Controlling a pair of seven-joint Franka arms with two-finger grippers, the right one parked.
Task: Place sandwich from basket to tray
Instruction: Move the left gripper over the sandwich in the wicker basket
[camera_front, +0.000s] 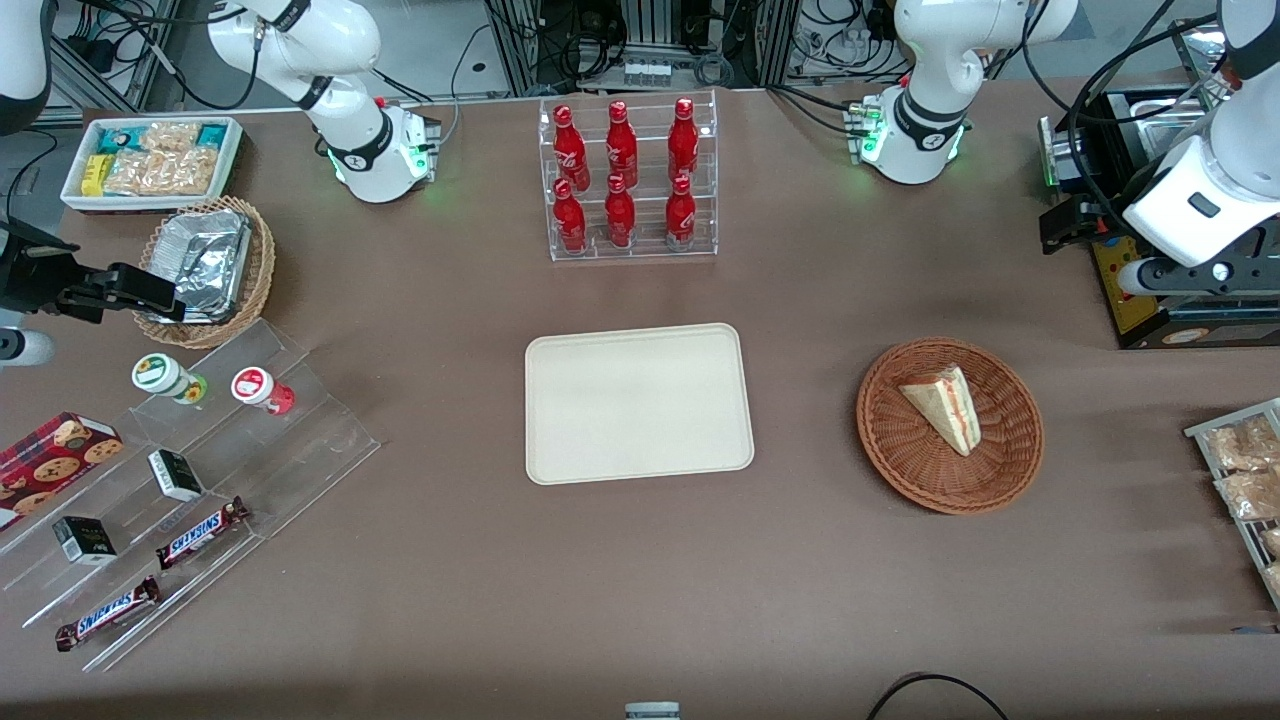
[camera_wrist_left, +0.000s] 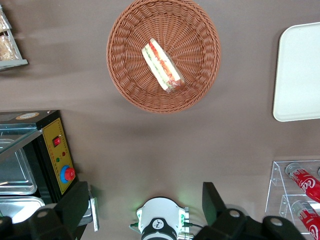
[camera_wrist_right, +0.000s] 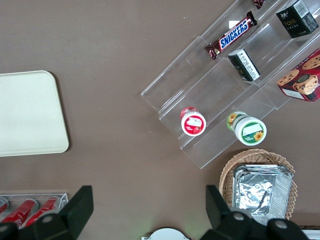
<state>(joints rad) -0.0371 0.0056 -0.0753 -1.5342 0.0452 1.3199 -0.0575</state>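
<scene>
The sandwich, a pale wedge with red, green and white layers, lies in the reddish-brown wicker basket. Both also show in the left wrist view: the sandwich and the basket. The cream tray lies bare at the table's middle, beside the basket; its edge shows in the left wrist view. My left gripper hangs high above the table, farther from the front camera than the basket and toward the working arm's end. It is open and empty, its fingers wide apart.
An acrylic rack of red bottles stands farther back than the tray. A black toaster oven with metal pans sits under the gripper. A wire rack of snack packets is at the working arm's end. Shelves of snacks lie toward the parked arm's end.
</scene>
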